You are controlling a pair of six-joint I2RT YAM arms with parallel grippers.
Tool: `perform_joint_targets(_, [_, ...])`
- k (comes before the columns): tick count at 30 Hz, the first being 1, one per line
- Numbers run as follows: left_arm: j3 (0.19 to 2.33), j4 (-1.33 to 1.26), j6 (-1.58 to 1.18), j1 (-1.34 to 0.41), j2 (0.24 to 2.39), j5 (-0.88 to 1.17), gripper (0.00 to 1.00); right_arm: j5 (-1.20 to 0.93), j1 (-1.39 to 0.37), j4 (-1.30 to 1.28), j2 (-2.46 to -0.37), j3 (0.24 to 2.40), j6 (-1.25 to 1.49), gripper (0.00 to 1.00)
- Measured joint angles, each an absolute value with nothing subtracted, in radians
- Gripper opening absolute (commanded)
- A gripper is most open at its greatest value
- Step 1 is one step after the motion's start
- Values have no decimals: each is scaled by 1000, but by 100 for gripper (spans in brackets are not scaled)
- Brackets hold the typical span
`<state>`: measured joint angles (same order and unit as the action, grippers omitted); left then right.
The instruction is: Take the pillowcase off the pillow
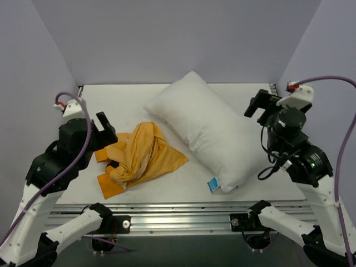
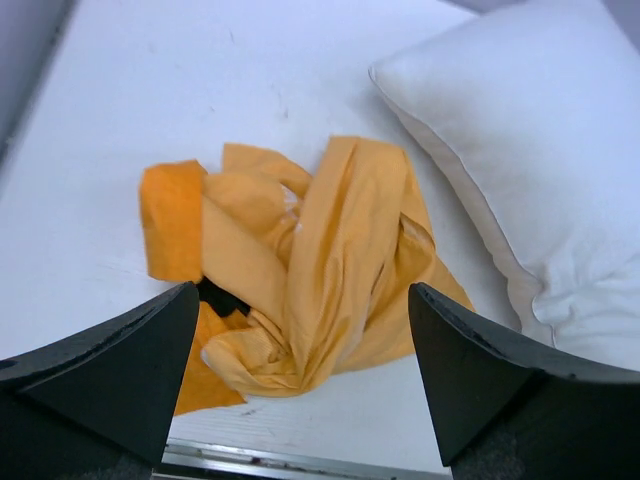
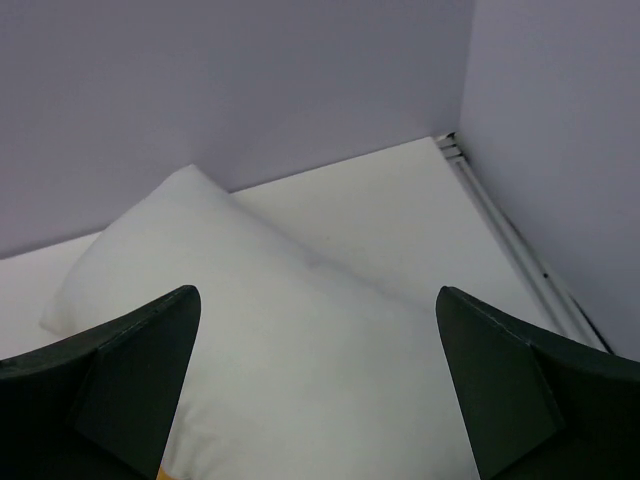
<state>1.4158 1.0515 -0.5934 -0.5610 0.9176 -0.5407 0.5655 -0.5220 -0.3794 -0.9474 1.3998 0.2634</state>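
The orange-yellow pillowcase [image 1: 139, 154] lies crumpled in a heap on the white table, off the pillow; it also shows in the left wrist view [image 2: 300, 270], with a bit of black print at its left fold. The plain white pillow [image 1: 203, 125] lies bare and diagonal to the right, its small blue tag [image 1: 213, 184] at the near corner; it also shows in the left wrist view [image 2: 540, 150] and the right wrist view [image 3: 290, 340]. My left gripper [image 1: 105, 129] is open and empty, raised above the pillowcase's left side. My right gripper [image 1: 257, 105] is open and empty above the pillow's right end.
Lilac walls close in the white table [image 1: 117, 100] at the back and both sides. A metal rail [image 1: 178, 214] runs along the near edge. A track runs along the table's right edge [image 3: 520, 250].
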Motion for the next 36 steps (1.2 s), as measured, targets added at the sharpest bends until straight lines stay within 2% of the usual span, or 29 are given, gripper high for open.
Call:
perform_joint_targets(10, [1538,1126,-469,-561,602,-759,94,786,-522,-454,-599,1402,144,100])
perform_joint_targets(19, [1507,1171,-430,-561,422,-871,94,809,-553,-537,-392,1376,145,100])
perform_joint_targets(36, [1442,1267,-488,-562,415,-896,94,820,-640,-586,-341,1340,171,100])
